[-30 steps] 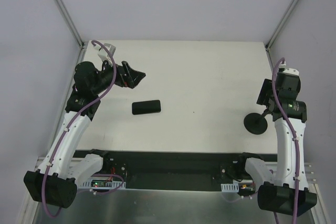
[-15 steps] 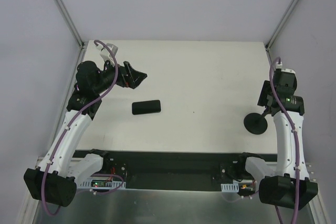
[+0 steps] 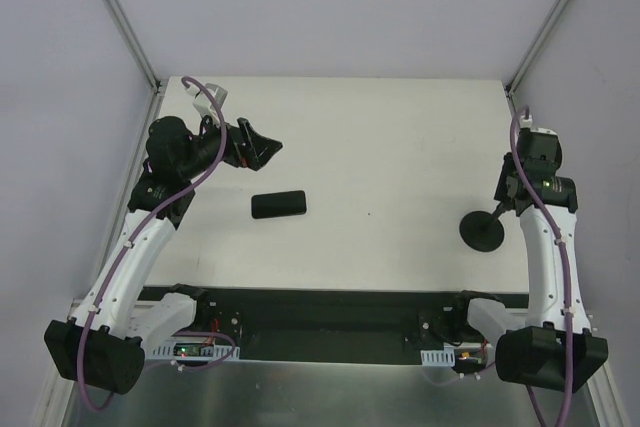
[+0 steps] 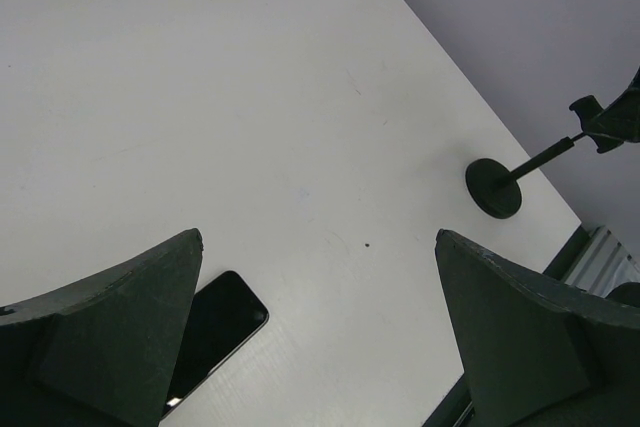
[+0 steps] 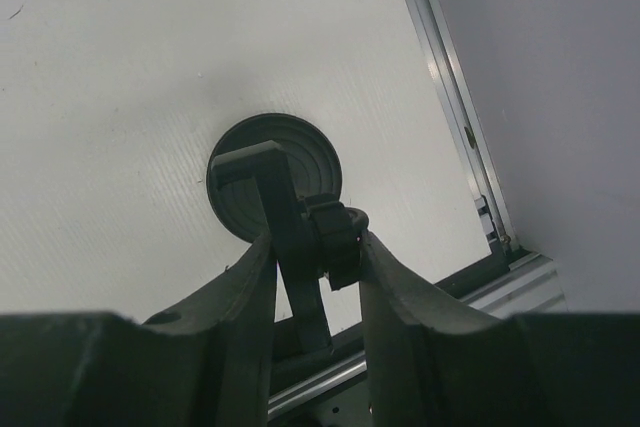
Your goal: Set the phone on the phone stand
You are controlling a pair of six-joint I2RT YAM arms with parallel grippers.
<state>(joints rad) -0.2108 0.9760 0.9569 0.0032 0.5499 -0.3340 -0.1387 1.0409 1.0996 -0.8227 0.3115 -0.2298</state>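
Right gripper (image 5: 315,247), clenched on the phone stand (image 3: 482,231), is nudging it toward frame centre. Left gripper (image 3: 258,150) is hovering open at upper left — phone (image 3: 278,205) untouched.

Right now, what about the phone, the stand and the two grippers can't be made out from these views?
- The phone: left wrist view, near end hidden behind a finger of the left gripper; top view, too small to tell which face is up.
- The phone stand: right wrist view, lower stem hidden behind its own holder; top view, holder hidden under the right gripper.
- Right gripper grip: right wrist view, contact faces turned away from the camera.
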